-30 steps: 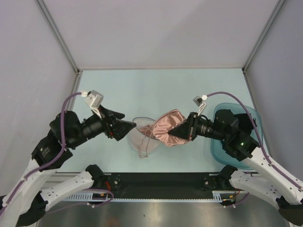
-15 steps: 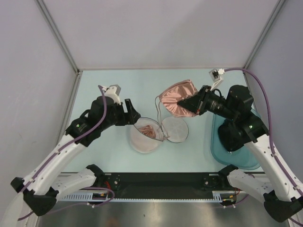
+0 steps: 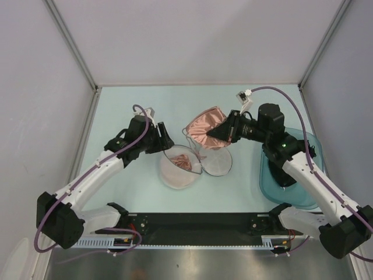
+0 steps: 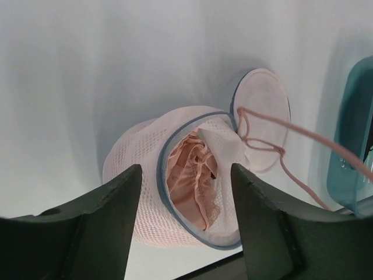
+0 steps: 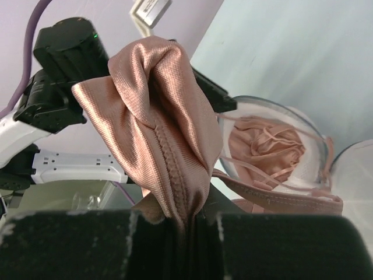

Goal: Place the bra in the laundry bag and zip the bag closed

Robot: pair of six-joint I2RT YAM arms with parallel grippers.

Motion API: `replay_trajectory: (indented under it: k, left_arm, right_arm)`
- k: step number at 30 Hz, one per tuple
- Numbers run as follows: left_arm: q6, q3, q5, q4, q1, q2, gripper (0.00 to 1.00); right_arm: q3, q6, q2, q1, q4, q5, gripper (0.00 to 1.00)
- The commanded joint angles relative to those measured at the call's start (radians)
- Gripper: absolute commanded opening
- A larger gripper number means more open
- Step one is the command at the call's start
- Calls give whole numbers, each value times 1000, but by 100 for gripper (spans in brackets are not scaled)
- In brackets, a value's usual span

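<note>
Our right fingers (image 3: pixel 214 134) pinch the bra (image 3: pixel 205 123) by a folded cup, holding it just above the open laundry bag (image 3: pixel 172 178) at the centre of the worktop (image 3: pixel 134 105), ready to lower in. Our left fingers (image 3: pixel 162 140), spread and empty, hover at the bag's ten o'clock.

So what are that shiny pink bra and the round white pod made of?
The salmon-pink bra looks like satin: glossy highlights along smooth folds. The round white laundry bag seems to be mesh netting: small holes cover its dome.
</note>
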Motion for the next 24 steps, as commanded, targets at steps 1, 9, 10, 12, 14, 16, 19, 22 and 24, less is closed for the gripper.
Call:
replay_trajectory:
  k: [1,9,10,12,14,16,19,22,24]
  left_arm:
    - [-16,-30,38,98,14,33,63]
    - [8,-45,43,121,17,78,38]
    - [10,-51,46,124,15,75,35]
    - [16,-54,52,126,15,69,32]
    - [17,-63,58,127,15,66,29]
    - [22,-73,60,127,17,55,25]
    - [25,-86,54,127,17,37,22]
    - [30,-97,49,123,15,15,18]
    - [31,-103,46,122,15,4,16]
  right_arm:
    - [-20,39,14,73,125,-16,0]
    - [61,-2,-21,132,36,51,0]
    - [77,-7,-25,134,15,57,0]
    - [107,-9,-29,134,-2,56,0]
    - [112,-1,-27,132,1,40,0]
    - [104,-3,-21,140,1,42,0]
    - [85,-12,-13,146,5,54,0]
    - [33,7,-3,147,62,42,0]
    - [0,27,13,150,111,40,0]
